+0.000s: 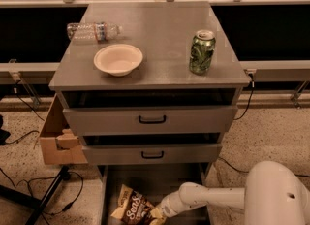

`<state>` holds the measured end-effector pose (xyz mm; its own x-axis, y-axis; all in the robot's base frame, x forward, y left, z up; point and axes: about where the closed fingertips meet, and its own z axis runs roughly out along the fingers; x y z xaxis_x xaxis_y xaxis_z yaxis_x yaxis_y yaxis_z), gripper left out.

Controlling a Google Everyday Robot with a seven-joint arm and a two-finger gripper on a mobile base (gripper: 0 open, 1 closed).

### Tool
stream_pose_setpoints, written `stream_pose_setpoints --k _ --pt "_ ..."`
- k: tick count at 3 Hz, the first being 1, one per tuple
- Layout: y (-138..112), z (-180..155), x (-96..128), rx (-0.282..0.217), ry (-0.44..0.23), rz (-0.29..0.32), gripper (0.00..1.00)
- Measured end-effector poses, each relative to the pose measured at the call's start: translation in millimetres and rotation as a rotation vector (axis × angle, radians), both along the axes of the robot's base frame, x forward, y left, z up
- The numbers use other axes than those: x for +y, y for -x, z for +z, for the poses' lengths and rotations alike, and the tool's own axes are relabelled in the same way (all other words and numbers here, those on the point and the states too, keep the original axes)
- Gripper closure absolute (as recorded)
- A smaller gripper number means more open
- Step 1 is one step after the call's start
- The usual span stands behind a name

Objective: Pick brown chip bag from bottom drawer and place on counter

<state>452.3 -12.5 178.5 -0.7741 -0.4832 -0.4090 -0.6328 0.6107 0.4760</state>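
The brown chip bag (134, 206) lies in the open bottom drawer (160, 180), at its front left, with white script lettering and pale yellow ends. My gripper (156, 213) reaches in from the right on a white arm (213, 199) and sits at the bag's right end, touching it. The counter (160, 40) is the grey top of the cabinet above.
On the counter stand a green can (202, 52) at the right, a cream bowl (118, 59) at the left and a clear plastic bottle (92, 30) lying at the back left. An open cardboard box (57, 139) sits left of the cabinet. Cables and a black stand leg (48, 197) lie on the floor.
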Motion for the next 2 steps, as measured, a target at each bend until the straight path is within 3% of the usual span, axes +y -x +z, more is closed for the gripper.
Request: stream_pose_setpoints --k 1,2 --pt "1.3 12.6 5.8 -0.022 0.010 0.035 1.00" --pt "0.7 62.9 15.1 -0.114 0.060 0.118 1.00"
